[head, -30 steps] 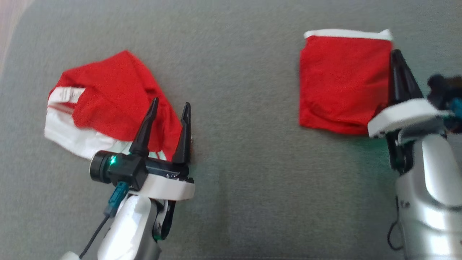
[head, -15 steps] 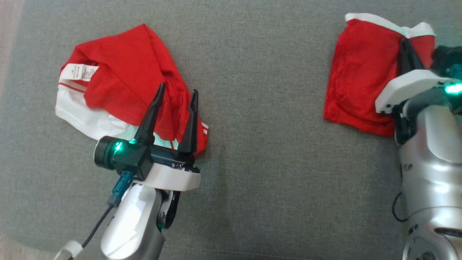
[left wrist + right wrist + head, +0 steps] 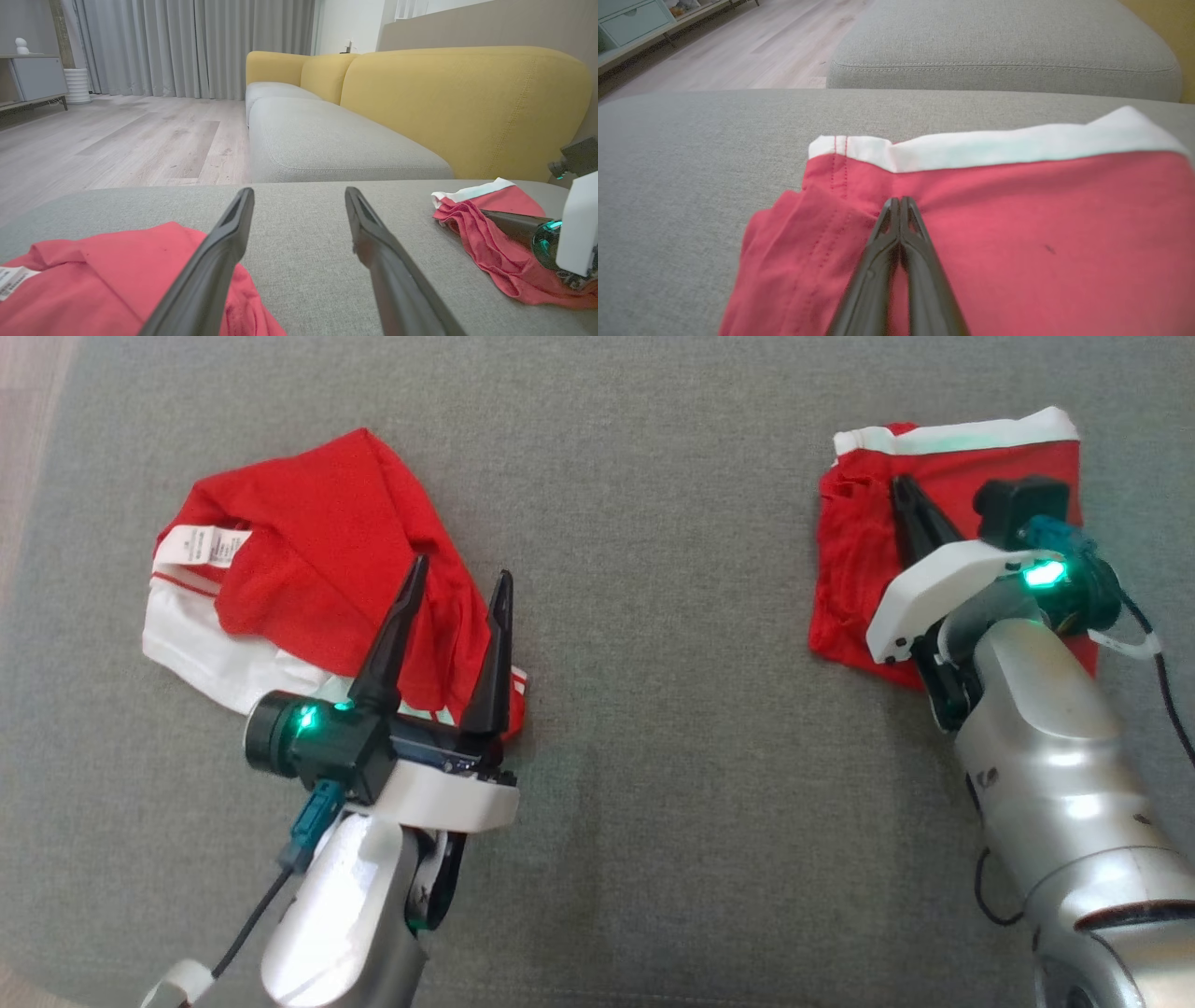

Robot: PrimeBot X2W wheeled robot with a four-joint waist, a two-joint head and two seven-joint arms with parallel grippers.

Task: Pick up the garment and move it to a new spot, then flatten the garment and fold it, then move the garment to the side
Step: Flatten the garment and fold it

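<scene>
folded garment (image 3: pixel 851 581): red, white band along one edge, couple of red stitch lines crossing band's corner. crumpled garment (image 3: pixel 317 551): same red tbh, plus big white panel, thin red stripe, white label with tiny dark print. couch seat (image 3: pixel 672 728): plain grey weave. backrest (image 3: pixel 467 102): mustard yellow. floor (image 3: pixel 117 135): pale wood grain. curtains (image 3: pixel 187 46): grey. left gripper (image 3: pixel 464 569), right gripper (image 3: pixel 902 485): black fingers, white collars, green lights.

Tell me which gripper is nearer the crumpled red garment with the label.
Left. The left gripper sits open over an edge of the crumpled garment; the right gripper is shut over the folded garment.
</scene>
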